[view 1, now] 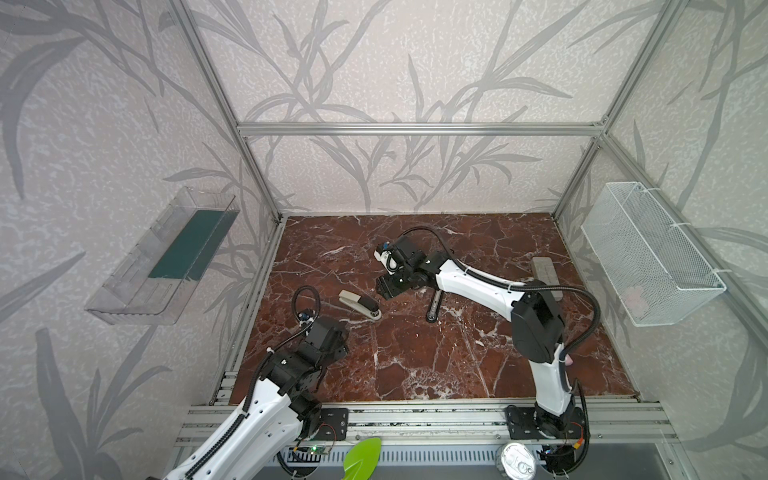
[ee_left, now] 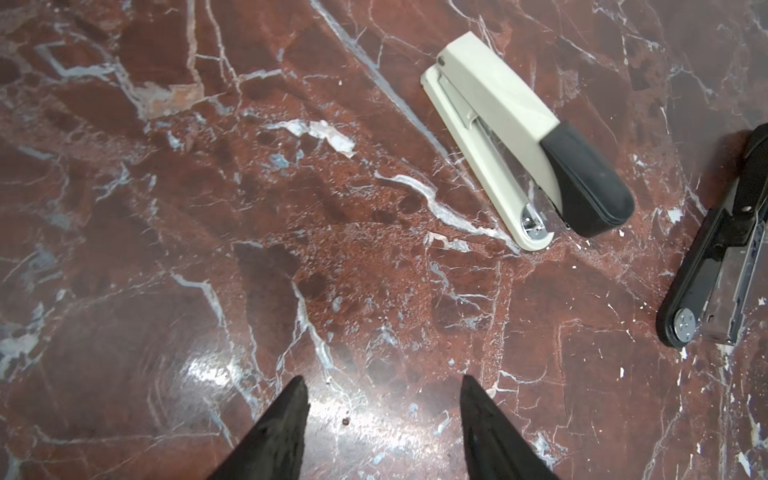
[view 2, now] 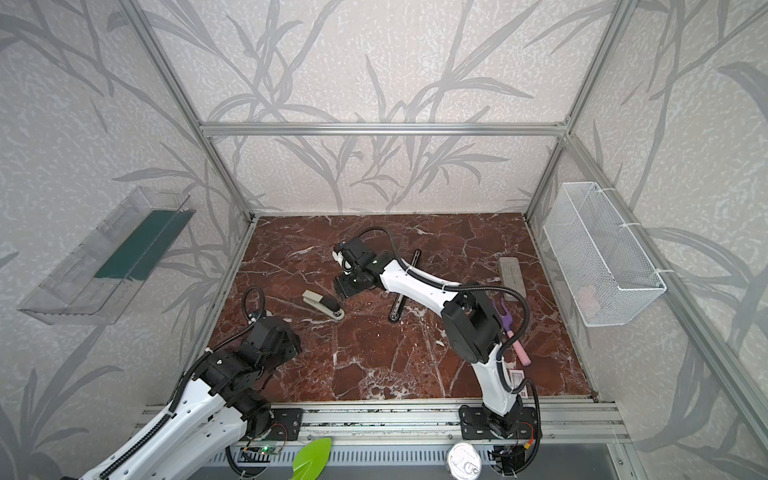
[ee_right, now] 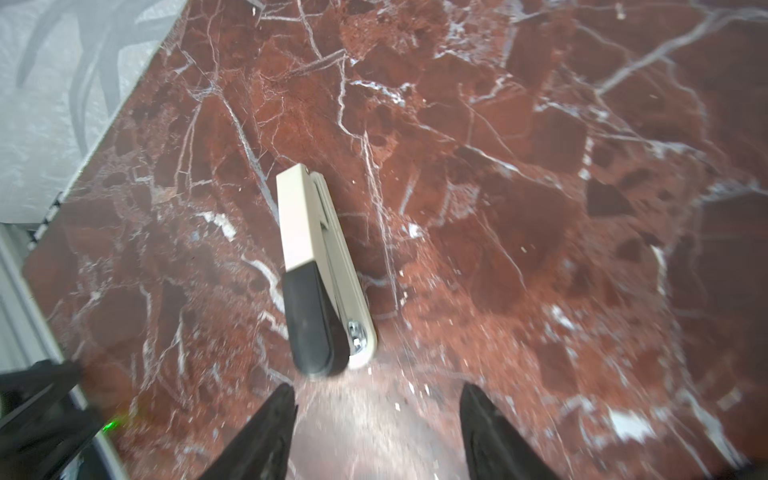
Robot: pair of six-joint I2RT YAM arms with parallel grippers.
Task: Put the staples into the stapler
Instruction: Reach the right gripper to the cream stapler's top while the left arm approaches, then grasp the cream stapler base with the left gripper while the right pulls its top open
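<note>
The job looks barely begun. The staples [view 2: 519, 379], a single small white box with red print, sit at the lower right of the table [view 2: 374, 365] in a top view. They lie just beside the foot of the right arm, well apart from both grippers, and nothing touches them.

The left gripper [ee_left: 384, 384] has its jaws spread with only bare marble between them. The right gripper [ee_right: 378, 390] is also spread and empty, with its tips near the black end of the beige stapler [view 2: 323, 306] but apart from it. That stapler lies closed, left of centre. A black stapler [view 2: 396, 311] lies at centre, partly under the right arm. The left wrist view shows it folded open with its metal channel exposed, though I cannot tell whether anything is in it.

As I judge it, all the steps are left to do: fetch the box, take out a strip, open a stapler if needed, seat the strip and close up.

Counted:
- two staplers
- one box of staples
- one long grey block [view 2: 511, 272] at right
- one pink-and-purple stick [view 2: 515, 338] below it
- one clear tray [view 2: 104, 257] on the left wall
- one wire basket [view 2: 602, 257] on the right wall
</note>
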